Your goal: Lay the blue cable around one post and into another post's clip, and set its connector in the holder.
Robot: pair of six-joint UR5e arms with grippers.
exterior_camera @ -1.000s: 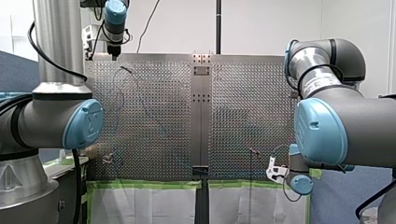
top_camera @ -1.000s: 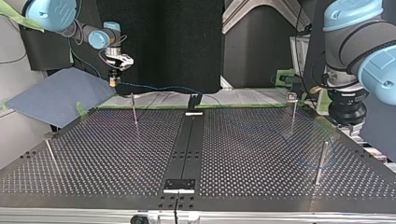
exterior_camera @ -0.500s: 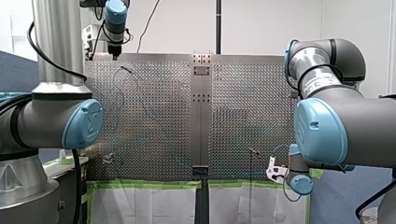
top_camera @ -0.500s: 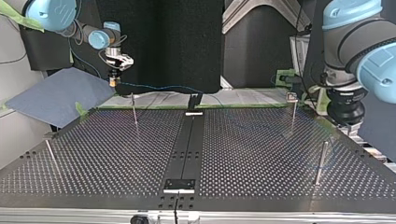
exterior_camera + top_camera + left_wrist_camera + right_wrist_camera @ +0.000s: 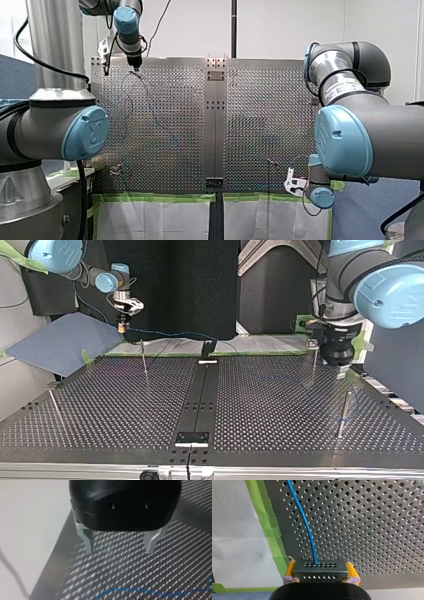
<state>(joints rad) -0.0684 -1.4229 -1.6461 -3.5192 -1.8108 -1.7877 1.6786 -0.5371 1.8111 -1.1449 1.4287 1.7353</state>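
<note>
My right gripper [image 5: 321,568] is shut on the black connector block [image 5: 320,574], its yellow pads [image 5: 290,569] pressing both sides. It hangs above the table's taped edge, at the top view's far left [image 5: 122,328]. The blue cable [image 5: 303,517] leaves the connector and runs over the perforated plate, past a thin post [image 5: 143,357] toward the black holder [image 5: 207,347]. My left gripper [image 5: 120,548] is open, its metal fingers [image 5: 88,542] empty above the plate, with a stretch of the blue cable [image 5: 150,593] lying ahead. In the top view my left gripper [image 5: 342,372] hovers beside the clip-topped post [image 5: 313,359].
A taller post [image 5: 344,413] stands near the top view's right edge and another [image 5: 54,406] at its left. A black centre strip [image 5: 200,395] runs down the plate to a second bracket [image 5: 192,438]. Green tape [image 5: 272,533] lines the edge. A blue-grey sheet [image 5: 65,342] lies beside the table.
My left arm has swung inward over the plate, toward the clip-topped post, its gripper still open. My right arm holds still with the connector.
</note>
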